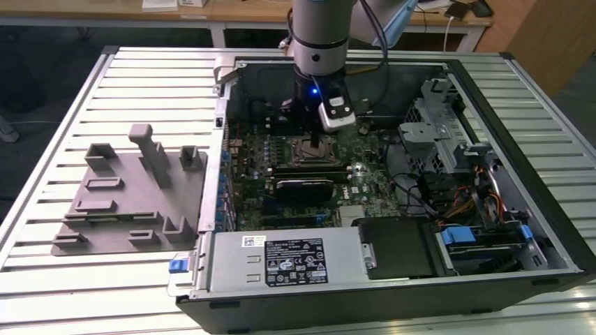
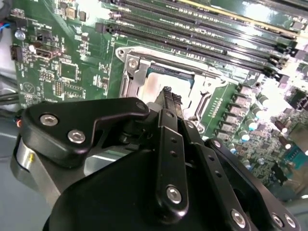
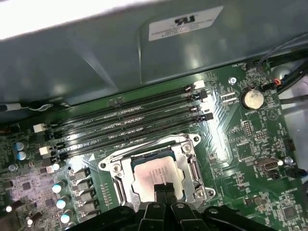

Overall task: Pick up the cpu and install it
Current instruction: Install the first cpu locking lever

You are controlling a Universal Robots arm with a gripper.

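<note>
Silver-topped cpu (image 3: 154, 174) lies flat inside the metal socket frame (image 3: 190, 161) on the green motherboard (image 3: 250, 139), just beside the black RAM slots (image 3: 125, 122). Gripper (image 3: 165, 186) w/ fingers pressed together, tips at the chip's top, probably touching it, though contact isn't clear. In the exterior view the arm (image 1: 319, 42) stands over the open PC case (image 1: 521, 230); grey fixture tray (image 1: 125, 209) lies at that view's left.
</note>
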